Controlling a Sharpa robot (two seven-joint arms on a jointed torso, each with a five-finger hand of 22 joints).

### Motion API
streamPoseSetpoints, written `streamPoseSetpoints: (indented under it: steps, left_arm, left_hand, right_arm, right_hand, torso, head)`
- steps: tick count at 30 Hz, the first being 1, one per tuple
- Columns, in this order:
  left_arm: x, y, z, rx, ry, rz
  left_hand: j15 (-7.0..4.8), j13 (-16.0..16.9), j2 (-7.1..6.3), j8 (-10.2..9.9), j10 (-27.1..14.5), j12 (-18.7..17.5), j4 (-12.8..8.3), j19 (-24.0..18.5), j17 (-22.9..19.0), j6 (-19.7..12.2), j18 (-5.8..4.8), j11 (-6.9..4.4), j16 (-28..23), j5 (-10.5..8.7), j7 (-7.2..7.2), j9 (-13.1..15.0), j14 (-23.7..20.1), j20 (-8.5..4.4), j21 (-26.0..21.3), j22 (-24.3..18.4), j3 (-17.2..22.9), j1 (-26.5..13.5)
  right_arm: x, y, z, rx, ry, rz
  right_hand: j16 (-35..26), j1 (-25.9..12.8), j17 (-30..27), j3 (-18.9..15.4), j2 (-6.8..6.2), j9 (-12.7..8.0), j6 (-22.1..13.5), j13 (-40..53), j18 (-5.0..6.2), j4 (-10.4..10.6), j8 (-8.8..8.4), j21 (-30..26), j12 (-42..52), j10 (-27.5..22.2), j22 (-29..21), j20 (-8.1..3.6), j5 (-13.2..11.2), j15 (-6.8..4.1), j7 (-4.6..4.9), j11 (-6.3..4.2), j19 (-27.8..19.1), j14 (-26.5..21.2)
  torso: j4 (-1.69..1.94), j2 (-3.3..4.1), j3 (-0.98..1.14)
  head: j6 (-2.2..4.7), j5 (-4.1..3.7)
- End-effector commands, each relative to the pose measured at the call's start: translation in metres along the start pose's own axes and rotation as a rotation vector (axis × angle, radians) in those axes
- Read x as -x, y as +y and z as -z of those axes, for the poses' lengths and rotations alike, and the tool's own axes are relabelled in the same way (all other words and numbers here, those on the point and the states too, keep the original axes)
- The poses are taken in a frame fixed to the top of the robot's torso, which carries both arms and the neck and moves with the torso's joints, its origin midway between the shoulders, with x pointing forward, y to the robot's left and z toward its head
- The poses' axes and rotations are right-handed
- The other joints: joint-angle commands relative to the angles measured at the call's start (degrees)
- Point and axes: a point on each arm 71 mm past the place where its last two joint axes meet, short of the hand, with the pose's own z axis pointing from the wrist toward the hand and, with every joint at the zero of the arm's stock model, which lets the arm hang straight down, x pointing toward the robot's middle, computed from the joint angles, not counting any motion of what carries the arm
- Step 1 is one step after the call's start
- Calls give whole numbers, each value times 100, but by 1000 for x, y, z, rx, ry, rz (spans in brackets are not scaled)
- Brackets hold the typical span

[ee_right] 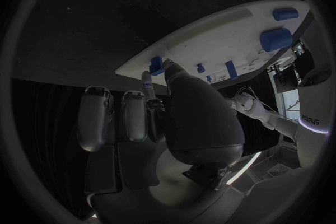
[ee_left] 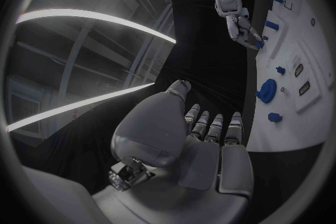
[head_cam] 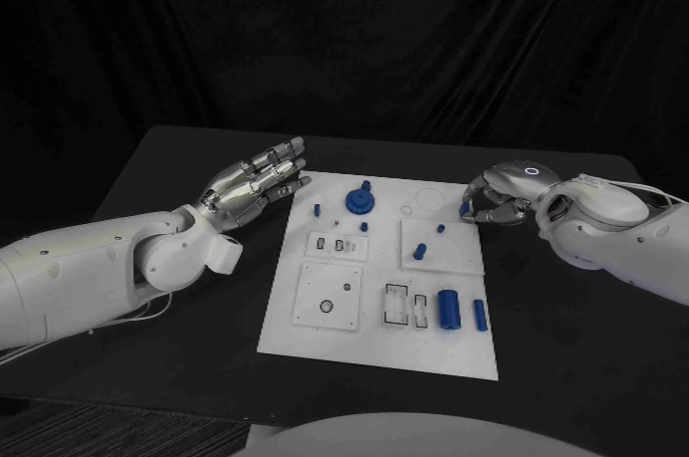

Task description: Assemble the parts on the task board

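Left robot hand [head_cam: 256, 184] spread, holding nothing; right robot hand [head_cam: 503, 196] pinches one blue part [head_cam: 465, 208].

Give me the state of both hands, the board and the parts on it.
Left hand: open, holding nothing, left of the board.
Right hand: pinching a small blue part at the board's far right edge.
Board: flat on the table.
Blue cylinder: lying flat.

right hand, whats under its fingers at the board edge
The robot's silver right hand curls over the far right edge of the white task board, fingertips at a small blue part. Whether it actually grips the part is hidden by the fingers.
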Motion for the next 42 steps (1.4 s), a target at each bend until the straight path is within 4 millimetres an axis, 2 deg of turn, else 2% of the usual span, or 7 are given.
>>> streamPoseSetpoints:
  steps: [1,14,19,24,28,36,42]
  left_arm:
    - [-2,0,-1,-14,14,11]
    - [-2,0,0,-11,15,12]
    - [-1,0,0,-10,15,12]
    - [-1,0,0,-8,15,12]
    - [-1,0,0,-7,15,12]
    - [0,0,1,-6,13,12]
    - [0,0,1,-4,11,11]
  left_hand:
    - [25,-7,-15,17,-1,17,-36,-8,5,-1,94,-34,24,30,27,5,-3,35,-8,2,11,60]
    - [26,-7,-13,19,-1,18,-44,-10,4,5,94,-37,22,34,39,6,-4,36,-9,1,18,62]
    - [26,-7,-13,19,-1,18,-44,-10,4,5,94,-37,22,34,39,6,-4,36,-9,1,18,62]
    - [26,-7,-13,20,-1,17,-51,-12,4,7,94,-38,21,35,47,6,-5,37,-10,1,23,62]
    - [26,-7,-13,20,-1,17,-51,-12,4,7,94,-38,21,35,47,6,-5,37,-10,1,23,62]
    - [26,-7,-12,20,-1,18,-62,-12,4,3,93,-44,21,37,65,5,-5,37,-11,1,32,63]
    - [26,-6,-11,21,0,21,-64,-11,5,8,93,-45,23,38,70,6,-4,37,-10,1,34,64]
  right_arm:
    - [-2,0,0,-4,-1,2]
    - [-2,2,-2,4,-7,2]
    - [-2,2,-2,8,-12,1]
    - [-1,3,-3,14,-24,-1]
    - [0,4,-3,19,-42,-12]
    - [7,10,0,36,-116,-29]
    - [24,29,0,81,-183,-49]
  right_hand:
    - [5,41,187,-8,17,66,81,1506,-58,-55,76,-25,20,601,930,43,110,50,2,37,115,387]
    - [8,47,176,-5,65,163,145,1506,-59,-105,173,-27,20,601,937,39,265,42,-14,26,118,384]
    - [13,42,166,7,113,270,166,1506,-59,-159,259,-30,20,601,947,27,545,30,-33,11,122,382]
    - [25,50,160,74,175,390,146,1506,-60,-233,331,-35,20,601,960,7,1074,8,-65,-15,127,381]
    - [30,62,151,146,215,471,190,1506,-61,-288,397,-37,20,601,969,-8,1361,-9,-90,-40,132,379]
    - [37,96,141,243,225,558,272,1506,-63,-378,475,-34,20,601,982,-21,1660,-19,-94,-49,141,379]
    - [20,88,110,241,203,569,281,1506,-62,-388,482,-39,20,601,982,-21,1655,-14,-71,-42,140,375]
  torso:
    - [0,2,0]
    - [0,0,-2]
    - [0,0,-2]
    - [-1,-1,-2]
    - [-2,-2,-3]
    - [0,-2,-2]
    - [-7,2,-1]
  head:
    - [-7,-4]
    - [-23,1]
    - [-24,1]
    - [-30,1]
    - [-40,9]
    - [-63,24]
    - [-87,49]
